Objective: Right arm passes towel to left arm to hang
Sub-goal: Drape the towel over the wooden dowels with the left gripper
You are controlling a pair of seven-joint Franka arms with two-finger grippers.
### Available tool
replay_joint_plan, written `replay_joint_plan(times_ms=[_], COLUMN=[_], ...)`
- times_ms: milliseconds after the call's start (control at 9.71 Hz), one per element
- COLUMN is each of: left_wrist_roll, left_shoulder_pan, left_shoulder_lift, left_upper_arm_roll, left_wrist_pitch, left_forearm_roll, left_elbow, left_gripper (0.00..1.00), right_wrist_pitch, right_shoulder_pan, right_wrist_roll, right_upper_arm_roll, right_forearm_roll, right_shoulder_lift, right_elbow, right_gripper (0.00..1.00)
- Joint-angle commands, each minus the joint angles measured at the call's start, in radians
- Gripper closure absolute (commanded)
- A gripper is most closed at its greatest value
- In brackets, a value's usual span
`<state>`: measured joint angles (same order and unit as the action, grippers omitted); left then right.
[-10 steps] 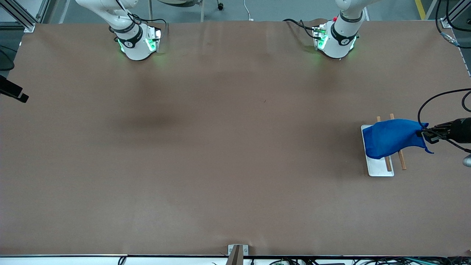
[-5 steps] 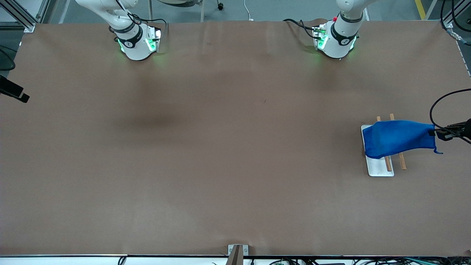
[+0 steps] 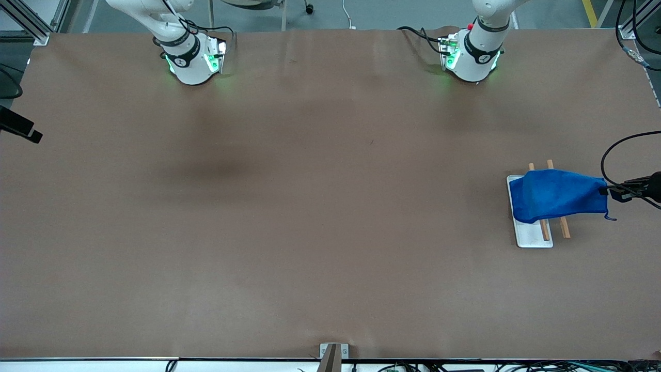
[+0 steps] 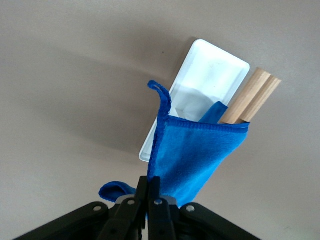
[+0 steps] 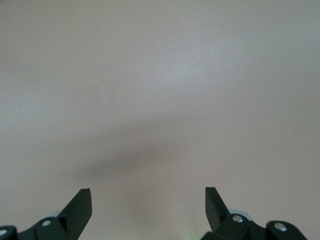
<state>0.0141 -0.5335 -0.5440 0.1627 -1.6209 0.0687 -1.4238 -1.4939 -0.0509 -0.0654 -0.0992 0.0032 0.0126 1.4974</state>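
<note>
At the right edge of the front view, about mid-height, the left claw [image 3: 614,192] is clenched on one end of the towel [image 3: 557,195], which drapes from there across two wooden rods [image 3: 564,226] and over the upper part of a white tray [image 3: 532,235] lying on the brown worktop [image 3: 310,206]; the wrist view shows the hem loop [image 4: 161,95] sticking up just above the pinched fold. Farther up the frame, the right claw [image 5: 148,200] is at the left edge of the front view and hangs released, fingers wide apart, over bare worktop, its arm waiting.
</note>
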Motion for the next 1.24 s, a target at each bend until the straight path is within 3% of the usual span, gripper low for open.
replay_joint_plan(times_ms=[0, 1133], left_wrist_roll=[0.03, 0.161], left_shoulder_pan=[-0.02, -0.071], left_shoulder_lift=[-0.031, -0.093], left_upper_arm_roll=[0.004, 0.004], left_wrist_pitch=[-0.036, -0.096], left_forearm_roll=[-0.026, -0.035], left_elbow=[-0.015, -0.015], left_gripper=[0.97, 0.96], right_wrist_pitch=[0.011, 0.011], right_shoulder_pan=[-0.012, -0.004], right_wrist_roll=[0.012, 0.01], right_upper_arm_roll=[0.01, 0.006], right_forearm_roll=[0.0, 0.0], right_shoulder_lift=[0.0, 0.0], right_elbow=[-0.005, 0.0], right_gripper=[0.0, 0.0])
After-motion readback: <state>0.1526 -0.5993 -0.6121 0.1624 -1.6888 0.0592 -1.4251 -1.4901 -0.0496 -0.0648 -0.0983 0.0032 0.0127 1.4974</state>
